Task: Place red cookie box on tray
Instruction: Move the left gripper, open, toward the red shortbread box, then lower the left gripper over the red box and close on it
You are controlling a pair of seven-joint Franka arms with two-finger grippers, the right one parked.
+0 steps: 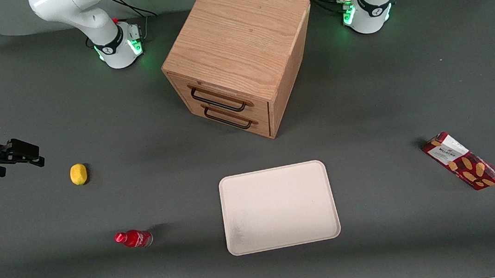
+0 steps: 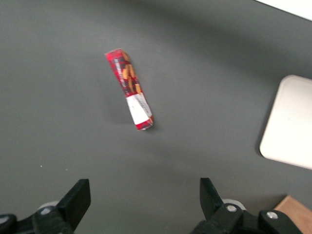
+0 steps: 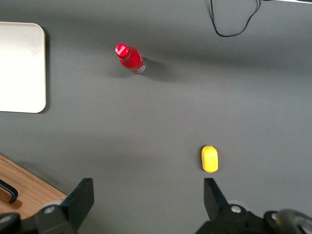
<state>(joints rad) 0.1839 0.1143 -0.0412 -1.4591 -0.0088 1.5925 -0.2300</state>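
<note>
Nothing done yet: red cookie box lies on the table, tray bare, gripper hovering above, jaws wide.

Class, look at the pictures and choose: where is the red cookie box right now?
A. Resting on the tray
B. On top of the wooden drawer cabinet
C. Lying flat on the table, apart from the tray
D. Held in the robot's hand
C: the red cookie box lies on the grey table, clear of the bare tray, while the open hand hangs above it, holding nothing.
</note>
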